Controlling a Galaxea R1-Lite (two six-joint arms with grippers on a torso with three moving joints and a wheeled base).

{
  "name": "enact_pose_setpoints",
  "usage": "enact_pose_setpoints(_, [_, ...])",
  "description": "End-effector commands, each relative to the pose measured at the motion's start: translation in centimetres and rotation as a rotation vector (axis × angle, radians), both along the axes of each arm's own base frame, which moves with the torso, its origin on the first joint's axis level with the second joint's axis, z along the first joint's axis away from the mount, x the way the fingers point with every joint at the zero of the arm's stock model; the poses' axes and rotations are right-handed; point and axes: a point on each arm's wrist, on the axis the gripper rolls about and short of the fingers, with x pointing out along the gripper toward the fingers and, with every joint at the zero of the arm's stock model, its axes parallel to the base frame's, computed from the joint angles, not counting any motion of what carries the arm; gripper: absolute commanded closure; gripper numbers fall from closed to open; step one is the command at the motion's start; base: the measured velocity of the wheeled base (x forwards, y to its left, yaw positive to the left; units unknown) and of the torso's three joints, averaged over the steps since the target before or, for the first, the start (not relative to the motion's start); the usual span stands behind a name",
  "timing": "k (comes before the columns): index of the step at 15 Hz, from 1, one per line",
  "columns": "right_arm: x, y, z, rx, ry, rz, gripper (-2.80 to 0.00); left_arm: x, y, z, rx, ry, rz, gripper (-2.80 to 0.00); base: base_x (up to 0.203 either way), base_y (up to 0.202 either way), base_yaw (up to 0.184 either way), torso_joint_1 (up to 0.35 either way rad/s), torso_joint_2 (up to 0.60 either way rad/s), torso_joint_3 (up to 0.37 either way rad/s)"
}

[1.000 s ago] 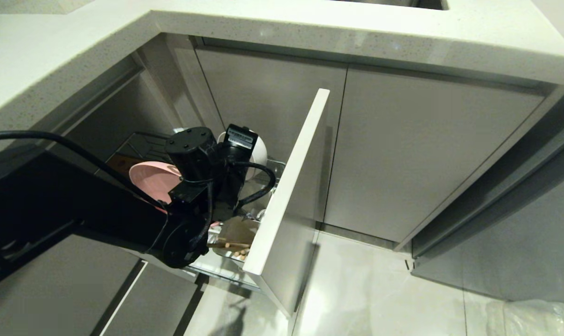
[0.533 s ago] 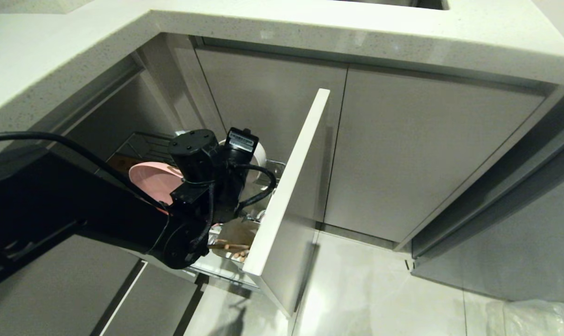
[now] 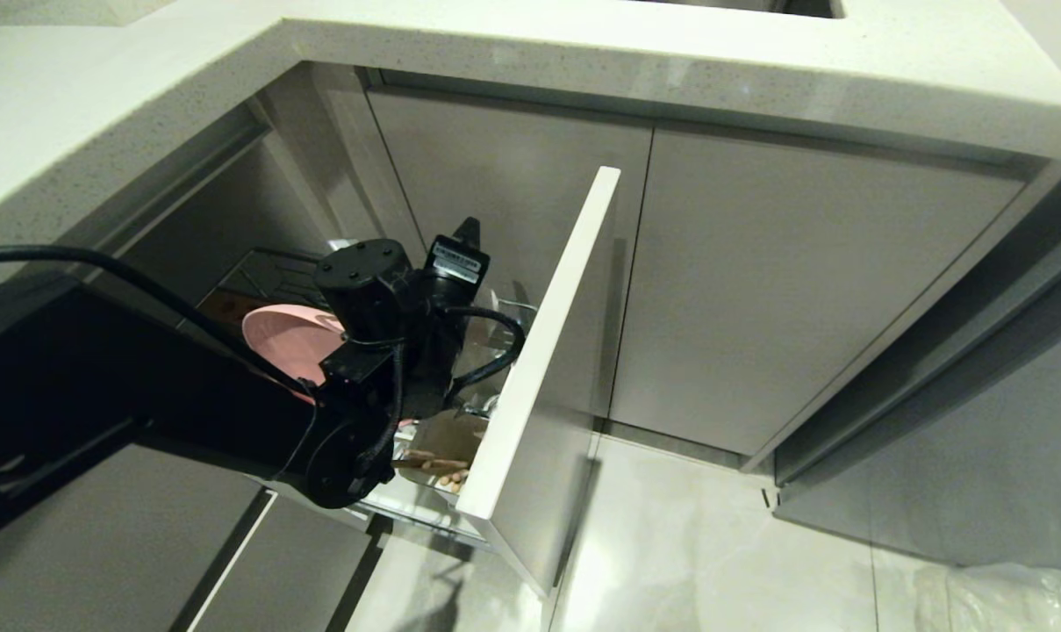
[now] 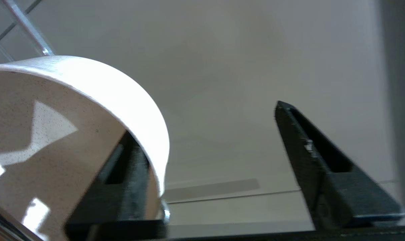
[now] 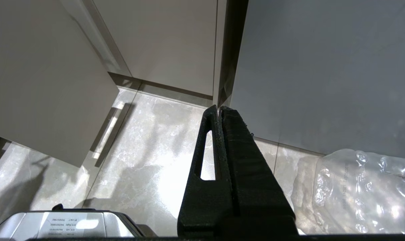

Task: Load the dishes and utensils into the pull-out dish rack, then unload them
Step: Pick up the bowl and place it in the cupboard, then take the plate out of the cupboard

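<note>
Two black fingers [image 4: 309,147] of the left gripper [image 4: 209,160] stand wide apart inside the pull-out rack [image 3: 530,351], and the white bowl [image 4: 88,110] leans on its side in there, its rim over one finger while the other finger is out in the open. I think the bowl has just been set down, so the good way now is to lift the gripper straight back and slowly, with no sideways bump, or the bowl could tip off the wires. The bowl is plain, creamy white and round, smooth and shiny, so it would slip easily. A pink plate [image 3: 280,338] stands beside the arm in the same rack. The right gripper [image 5: 219,113] hangs over the floor, fingers pressed together, holding nothing.
</note>
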Motion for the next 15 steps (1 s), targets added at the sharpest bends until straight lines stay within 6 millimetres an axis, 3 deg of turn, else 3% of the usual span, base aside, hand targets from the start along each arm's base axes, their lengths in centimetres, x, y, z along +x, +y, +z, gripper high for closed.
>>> enact_pose_setpoints(1, [0.0,0.0,0.0,0.000,0.000,0.000,0.00,-0.6,0.0,1.0,-0.014,-0.023,0.001,-2.80,0.000,0.000,0.000,0.000,0.00,0.000])
enact_pose_setpoints(5, [0.0,0.0,0.0,0.000,0.000,0.000,0.00,-2.3,0.1,2.4,0.017,0.018,-0.002,-2.80,0.000,0.000,0.000,0.000,0.00,0.000])
enact_pose_setpoints(12, [0.0,0.0,0.0,0.000,0.000,0.000,0.00,-6.9,1.6,6.6,0.058,0.090,0.005,-2.80,0.000,0.000,0.000,0.000,0.00,0.000])
enact_pose_setpoints(15, [0.0,0.0,0.0,0.000,0.000,0.000,0.00,-7.6,2.1,6.9,0.060,0.097,0.020,-2.80,0.000,0.000,0.000,0.000,0.00,0.000])
